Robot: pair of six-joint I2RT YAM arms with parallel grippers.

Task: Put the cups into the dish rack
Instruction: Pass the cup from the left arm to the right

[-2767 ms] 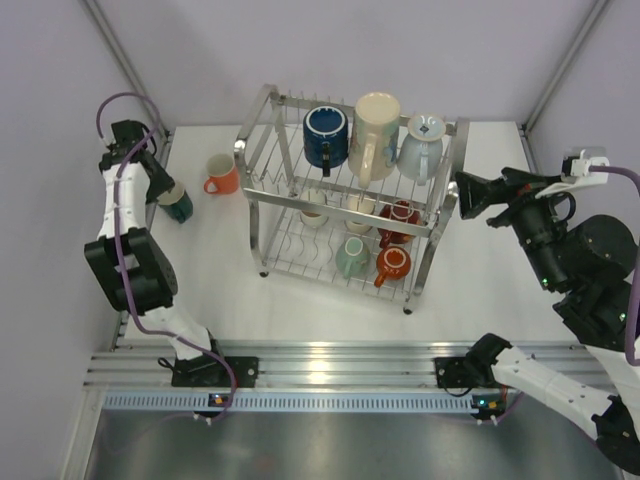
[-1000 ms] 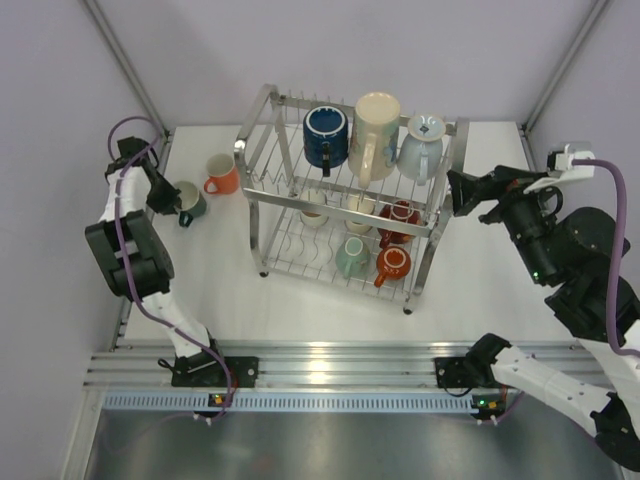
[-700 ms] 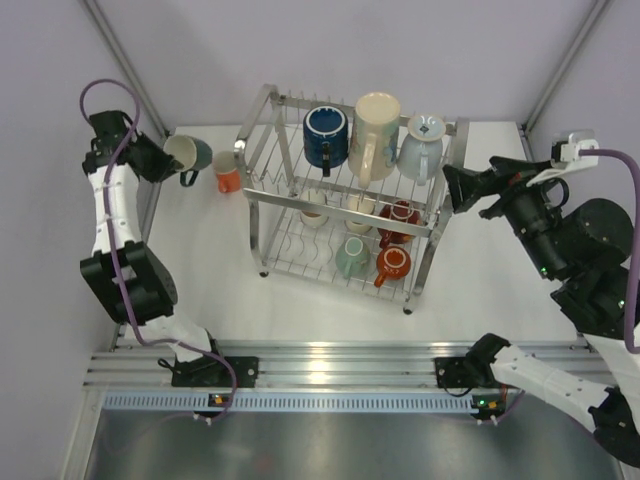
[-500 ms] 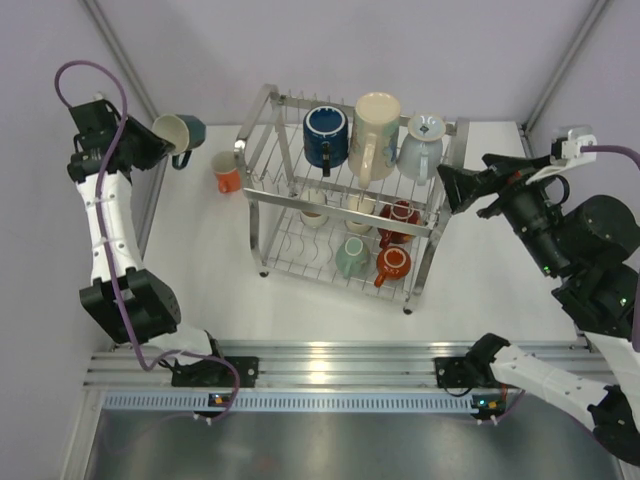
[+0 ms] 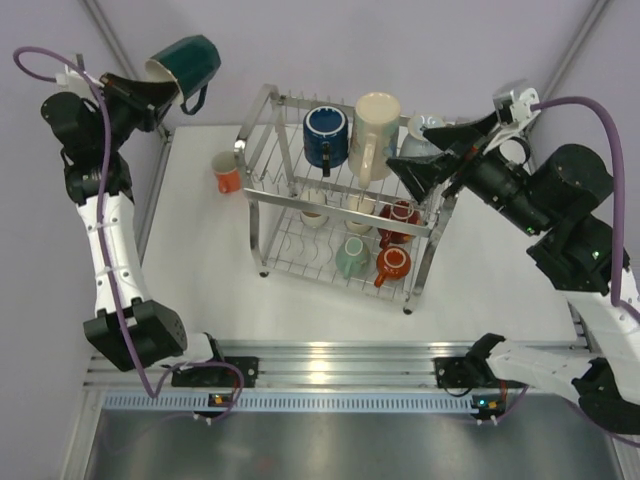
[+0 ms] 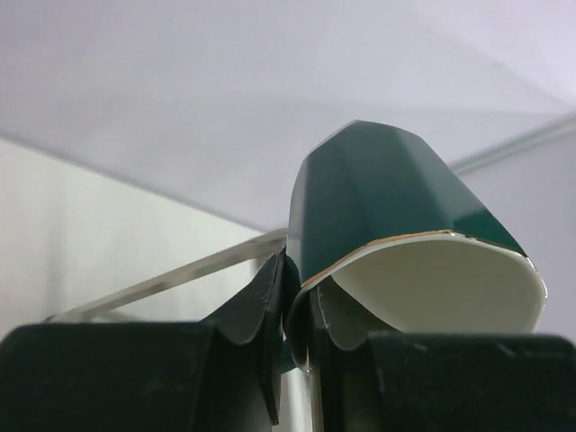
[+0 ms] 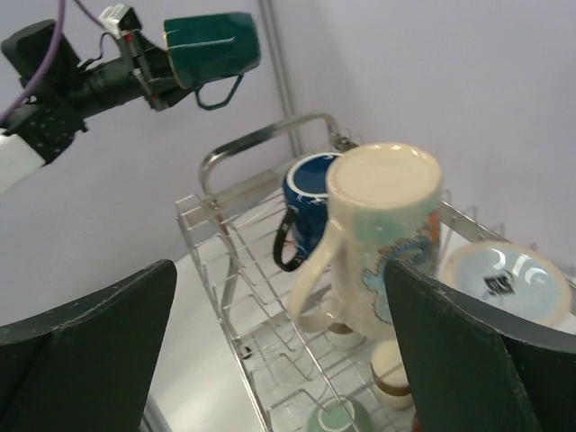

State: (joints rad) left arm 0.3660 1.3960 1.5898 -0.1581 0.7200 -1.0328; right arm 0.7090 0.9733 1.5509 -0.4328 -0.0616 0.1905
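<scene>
My left gripper (image 5: 160, 88) is shut on the rim of a teal cup (image 5: 188, 62), held tilted high above the table's far left corner. One finger is inside the cup (image 6: 396, 193) and the other outside. The dish rack (image 5: 258, 110) stands mid-table. Its top tier holds a navy cup (image 5: 325, 132), a tall printed cream cup (image 5: 374, 132) and a pale blue-grey cup (image 5: 418, 148). Mint (image 5: 351, 255), red (image 5: 392, 265) and small cream (image 5: 314, 212) cups sit on the lower tier. My right gripper (image 5: 428, 160) hovers open over the rack's right end, holding nothing.
An orange cup (image 5: 226, 172) stands on the white table left of the rack. The left end of the top tier (image 7: 238, 261) carries no cups. Frame posts rise at the back left (image 5: 125, 60) and back right (image 5: 560, 70).
The left arm has lifted the teal cup off the table, up and back toward the far left corner. The right arm has swung up and left over the rack's right end.
</scene>
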